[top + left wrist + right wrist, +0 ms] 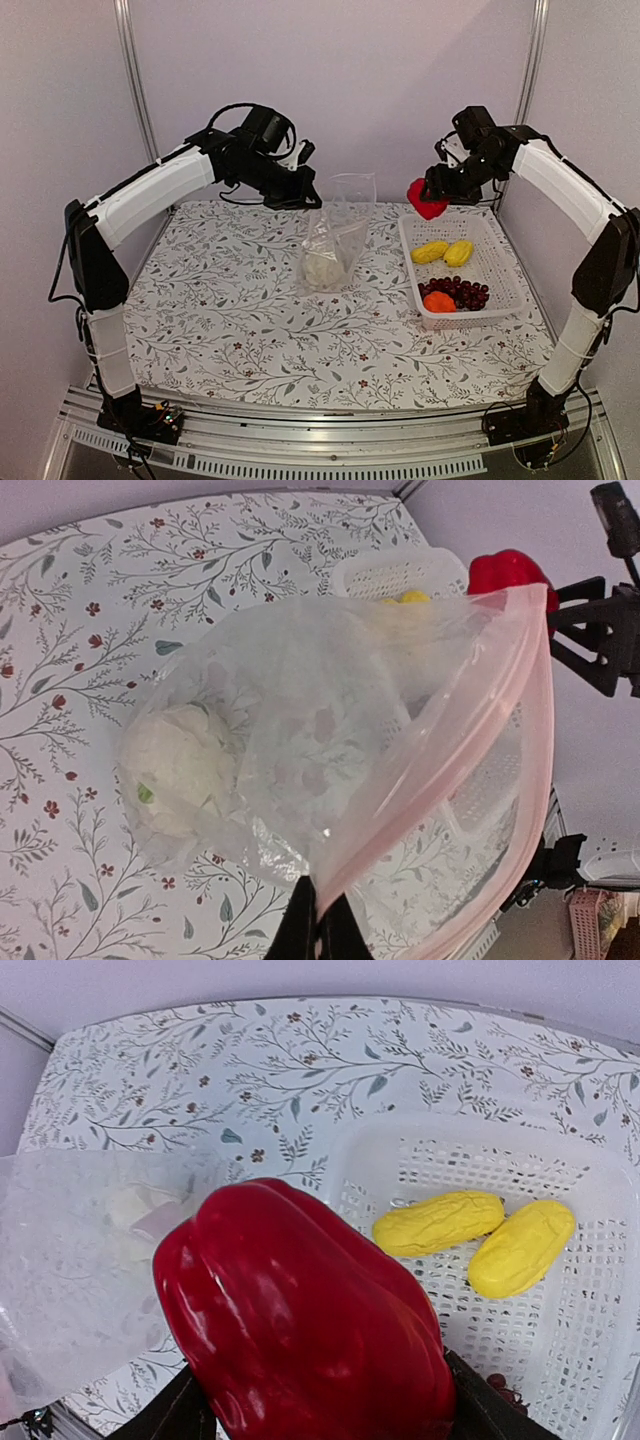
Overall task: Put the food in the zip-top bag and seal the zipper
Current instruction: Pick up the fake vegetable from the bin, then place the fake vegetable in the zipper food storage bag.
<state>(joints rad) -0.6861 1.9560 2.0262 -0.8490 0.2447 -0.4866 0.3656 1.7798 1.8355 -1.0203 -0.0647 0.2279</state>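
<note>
Hanging upright by its mouth edge, the zip-top bag (pixel 338 232) is sitting with its bottom on the tabletop (pixel 220 300) near the middle, just left of the white basket (pixel 512 275). One piece of food, the cream-white lumpy one (pixel 185 770), is lying inside at the bottom of the bag, so I'm judging one of six items as done. The zipper (pixel 485 700), reading as a pinkish strip along the mouth in the left wrist view, is gaping open, not sealed. The left gripper (pixel 320 928) is pinching one side of that mouth edge, fingers together on the plastic, holding the opening up. The right gripper (pixel 437 188) is clamping the red piece (pixel 310 1320) and hovering with it above the far-left corner of the basket, near the bag's mouth but apart from it, and not over the opening as far as the top view is showing. Four items are sitting in the basket: the long yellow piece (pixel 430 251) and the small yellow piece (pixel 459 253) are lying side by side at the far end, and the dark red grape bunch (pixel 462 292) and the orange ball (pixel 439 302) are touching at the near end. Left to do, in my judgement: dropping the red piece in, moving the four basket items over, then pressing the zipper closed along its whole length.
</note>
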